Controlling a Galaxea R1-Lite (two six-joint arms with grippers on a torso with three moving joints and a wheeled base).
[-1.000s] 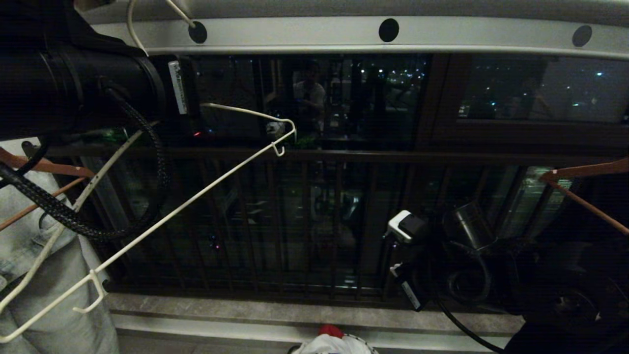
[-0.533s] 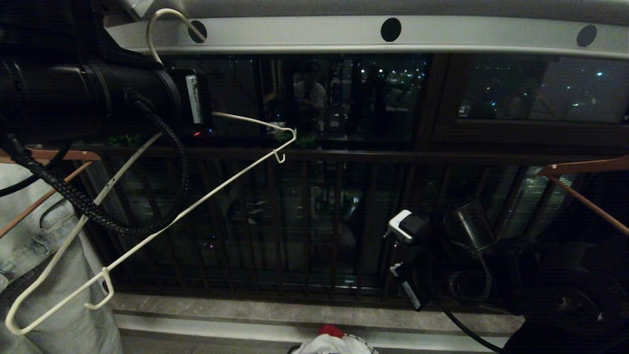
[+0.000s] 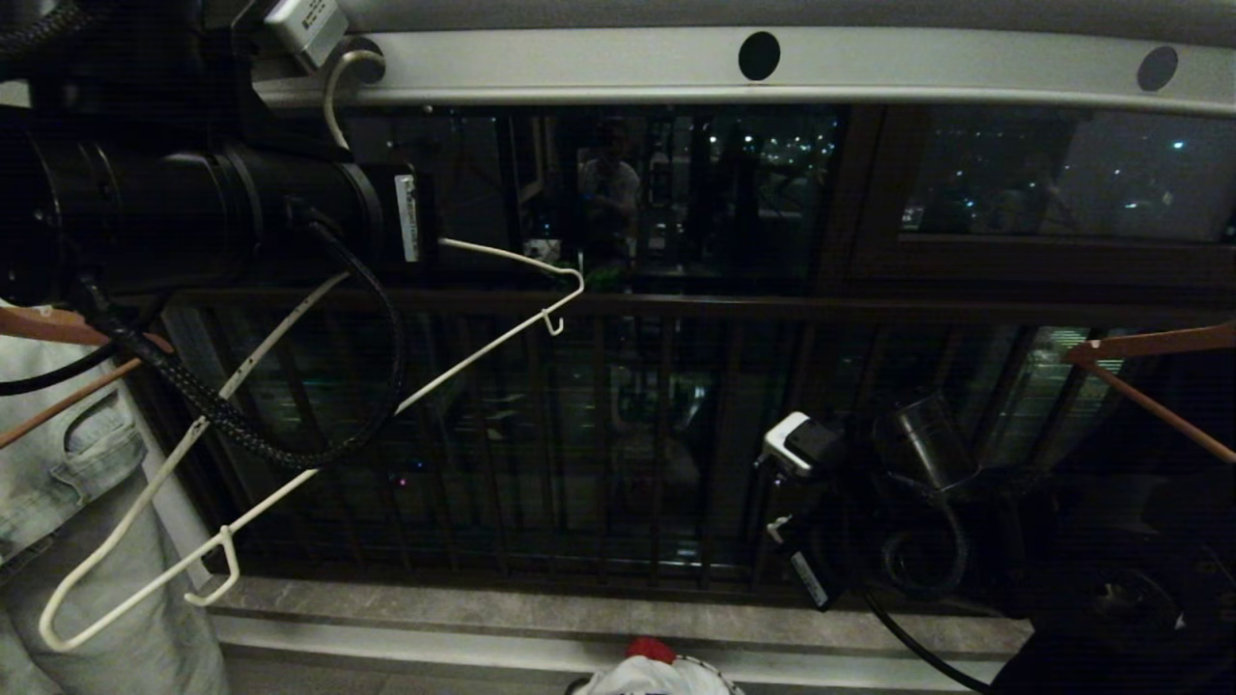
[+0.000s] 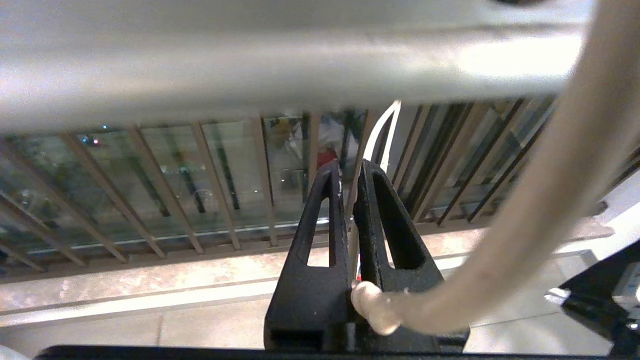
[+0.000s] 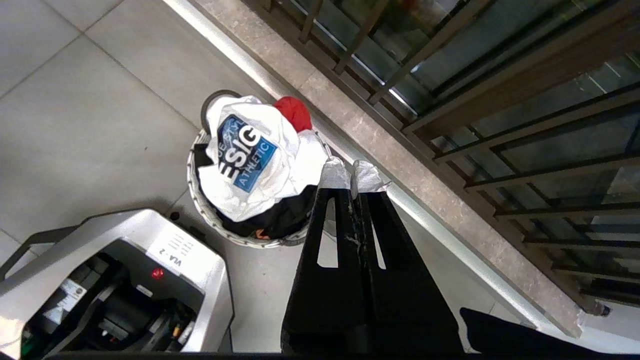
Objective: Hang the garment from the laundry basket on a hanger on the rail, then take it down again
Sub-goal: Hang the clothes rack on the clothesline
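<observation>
My left gripper is shut on the neck wire of the thin white hanger, which hangs tilted with nothing on it. The hanger's hook is up against the light-grey rail, at one of its round holes; the rail is just above the fingers. The white garment with the blue print lies crumpled in the laundry basket on the floor, and its top shows at the head view's lower edge. My right gripper is shut, empty, and parked above and beside the basket.
Pale jeans hang at the left on a brown wooden hanger; another wooden hanger is at the right. A dark balcony railing runs behind. A red cloth lies in the basket, by the robot's base.
The left arm has moved right and slightly down with the hanger, keeping its hook by the rail at the hole. The right arm has kept still.
</observation>
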